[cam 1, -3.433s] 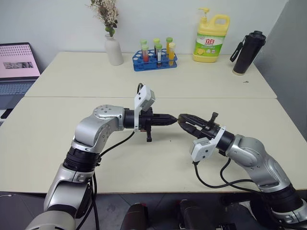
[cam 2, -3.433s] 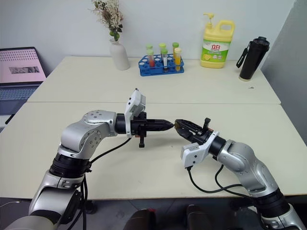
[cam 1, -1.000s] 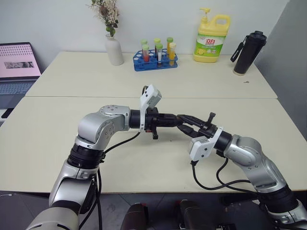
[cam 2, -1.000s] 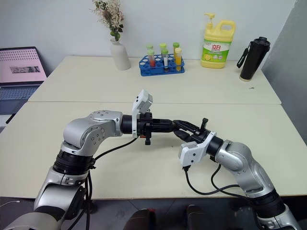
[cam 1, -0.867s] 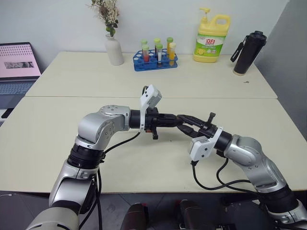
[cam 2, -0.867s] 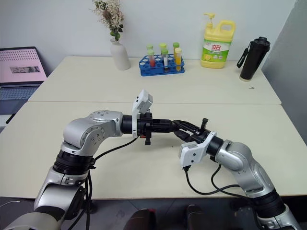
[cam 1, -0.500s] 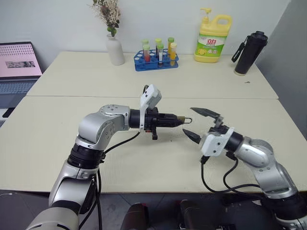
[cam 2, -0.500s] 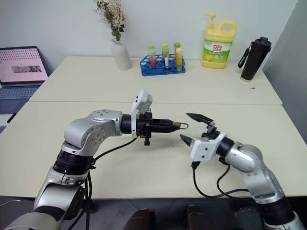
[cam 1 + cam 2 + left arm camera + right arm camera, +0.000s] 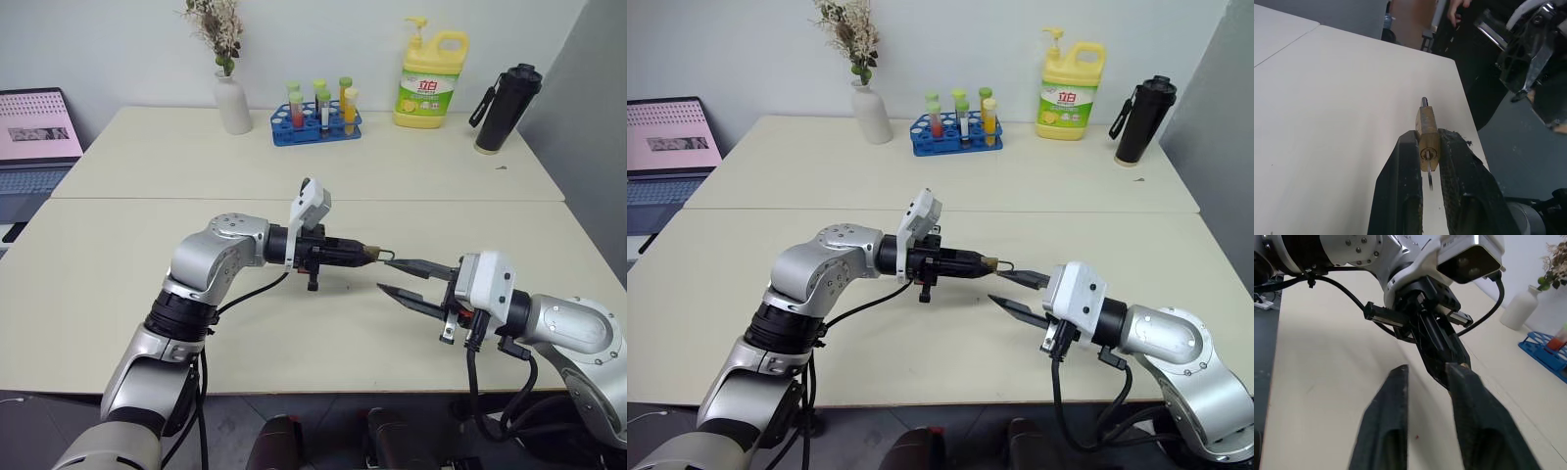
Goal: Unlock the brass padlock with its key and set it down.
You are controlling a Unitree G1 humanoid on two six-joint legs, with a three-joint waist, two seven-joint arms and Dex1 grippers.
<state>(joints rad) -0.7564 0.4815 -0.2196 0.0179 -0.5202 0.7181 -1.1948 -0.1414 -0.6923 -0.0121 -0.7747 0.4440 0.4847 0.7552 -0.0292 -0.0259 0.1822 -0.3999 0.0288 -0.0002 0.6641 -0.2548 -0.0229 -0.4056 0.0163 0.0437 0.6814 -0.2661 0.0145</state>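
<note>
My left gripper (image 9: 364, 254) is shut on the brass padlock (image 9: 371, 254) and holds it level above the table (image 9: 294, 333). The padlock's silver shackle (image 9: 386, 257) points toward my right gripper. In the left wrist view the padlock (image 9: 1426, 128) sits between the fingertips (image 9: 1406, 142) with its keyhole facing the camera. A thin silvery key (image 9: 1429, 177) hangs from that keyhole. My right gripper (image 9: 383, 275) floats just right of the shackle. Its two fingers (image 9: 1399, 382) are apart with nothing between them and touch nothing.
At the back of the table stand a white vase (image 9: 233, 102), a blue test tube rack (image 9: 317, 122), a yellow soap bottle (image 9: 430, 78) and a black bottle (image 9: 507, 96). A laptop (image 9: 34, 137) sits at the far left.
My right gripper let go at the padlock's tip, opened wide, drew back to the right while rolling, and has since narrowed. The left gripper has taken the padlock and shifted a little.
</note>
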